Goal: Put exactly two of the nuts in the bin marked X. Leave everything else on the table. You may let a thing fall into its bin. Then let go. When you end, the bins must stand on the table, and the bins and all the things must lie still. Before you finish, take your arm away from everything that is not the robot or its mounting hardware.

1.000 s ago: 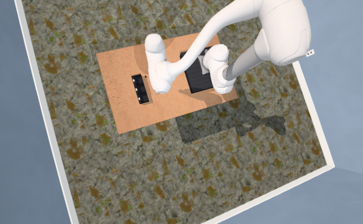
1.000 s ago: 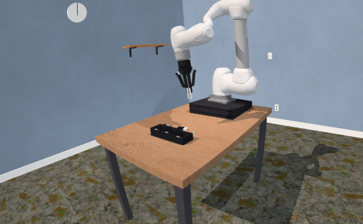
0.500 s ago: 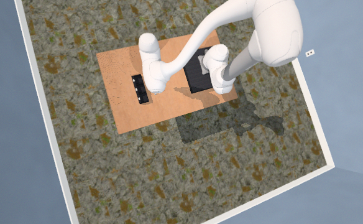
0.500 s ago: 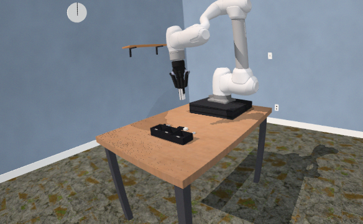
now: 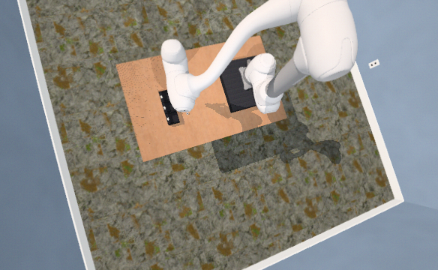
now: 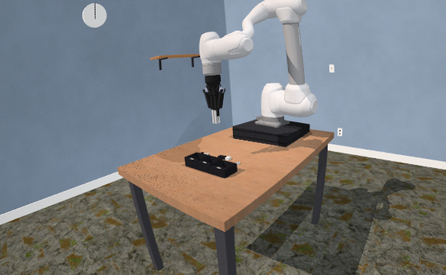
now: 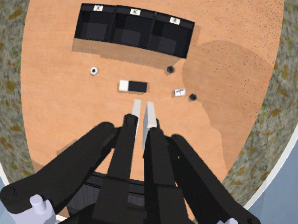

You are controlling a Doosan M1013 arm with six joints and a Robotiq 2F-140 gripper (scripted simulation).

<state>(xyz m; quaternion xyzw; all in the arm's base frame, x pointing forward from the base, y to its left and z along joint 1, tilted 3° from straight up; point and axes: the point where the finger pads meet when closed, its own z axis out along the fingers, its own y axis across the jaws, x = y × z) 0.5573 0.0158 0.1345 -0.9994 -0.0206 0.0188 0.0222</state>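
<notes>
A black row of three bins stands on the wooden table; it also shows in the exterior and top views. Each bin carries a small white label, too small to read. Beside the bins lie small parts: two dark nuts, a pale ring-like piece, a white-and-black block and a small white piece. My gripper hangs high above the table, pointing down over these parts, fingers slightly open with nothing between them.
The arm's black base plate sits at the back of the table. The table's edges drop to a mottled floor. A shelf is on the wall behind the arm.
</notes>
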